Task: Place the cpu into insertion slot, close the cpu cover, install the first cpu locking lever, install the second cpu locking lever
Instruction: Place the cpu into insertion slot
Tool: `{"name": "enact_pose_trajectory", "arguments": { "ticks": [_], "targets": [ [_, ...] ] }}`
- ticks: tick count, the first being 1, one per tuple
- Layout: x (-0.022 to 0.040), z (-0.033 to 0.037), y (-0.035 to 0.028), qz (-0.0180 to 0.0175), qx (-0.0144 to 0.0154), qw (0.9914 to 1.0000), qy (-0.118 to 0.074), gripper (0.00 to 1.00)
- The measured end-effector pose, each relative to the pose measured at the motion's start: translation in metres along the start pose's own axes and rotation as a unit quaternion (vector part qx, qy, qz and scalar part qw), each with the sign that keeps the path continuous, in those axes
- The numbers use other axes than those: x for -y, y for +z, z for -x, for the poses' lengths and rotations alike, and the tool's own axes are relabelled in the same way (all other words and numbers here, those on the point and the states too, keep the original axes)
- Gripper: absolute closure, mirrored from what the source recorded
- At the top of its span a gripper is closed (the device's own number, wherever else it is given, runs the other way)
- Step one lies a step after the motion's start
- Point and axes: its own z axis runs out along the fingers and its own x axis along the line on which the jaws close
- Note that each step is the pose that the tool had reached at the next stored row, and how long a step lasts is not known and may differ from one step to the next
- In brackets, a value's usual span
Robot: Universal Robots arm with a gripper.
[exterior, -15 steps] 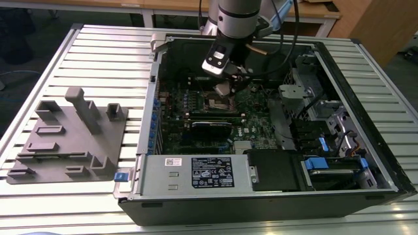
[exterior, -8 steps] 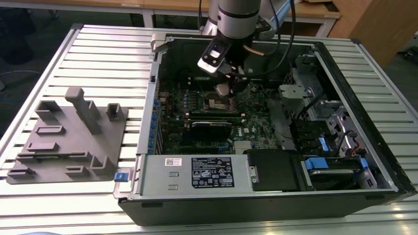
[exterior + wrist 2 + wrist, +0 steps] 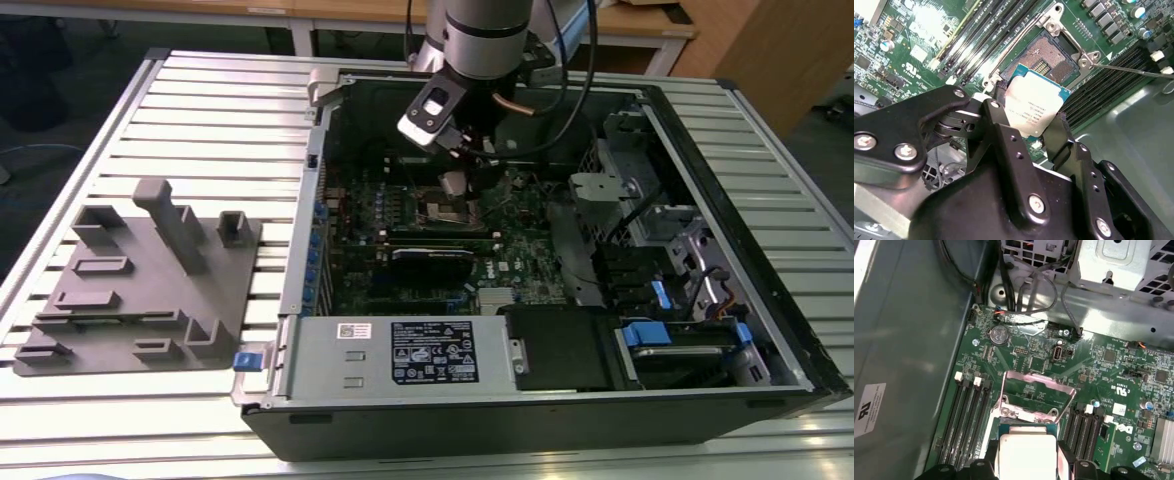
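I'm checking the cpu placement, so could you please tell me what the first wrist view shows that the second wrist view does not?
First wrist view: the cpu cover tipped up, and a coin cell beyond it. Second wrist view: the insertion slot bare, a thin lever beside it. In both wrist views the tool grips the cpu near the slot.

cpu (image 3: 1036, 102): dull silver metal top | hand (image 3: 1029, 120): matt black | case wall (image 3: 904, 340): smooth grey metal

The insertion slot (image 3: 1046, 55) is left uncovered from above, though one edge is overhung by the cpu (image 3: 1036, 107) clamped in the fingers (image 3: 1004, 140). It is hemmed by the raised cpu cover (image 3: 1037, 390), a swung-out locking lever (image 3: 1134, 70) and memory slots (image 3: 979, 40) alongside.
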Motion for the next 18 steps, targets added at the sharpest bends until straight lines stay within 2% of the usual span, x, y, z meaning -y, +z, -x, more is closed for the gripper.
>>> {"name": "enact_pose_trajectory", "arguments": {
  "ticks": [4, 6, 8, 12, 16, 17, 18],
  "targets": [
    [0.0, 0.0, 0.0, 0.0, 0.0001, 1.0, 0.002, 0.46],
    [0.0, -0.0001, 0.0002, 0.0004, 0.0013, 0.99984, 0.018, 0.46],
    [0.0, 0.0, 0.0004, 0.0007, 0.0027, 0.99936, 0.036, 0.46],
    [0.0, 0.0, 0.0006, 0.0012, 0.0052, 0.99762, 0.069, 0.46],
    [0.0, 0.0, 0.0006, 0.0007, 0.0052, 0.99759, 0.069, 0.46],
    [-0.0001, -0.0001, 0.0008, -0.0052, 0.0042, 0.99756, 0.069, 0.46],
    [-0.0005, 0.0, 0.001, -0.0141, 0.0026, 0.99747, 0.07, 0.46]
  ]
}}
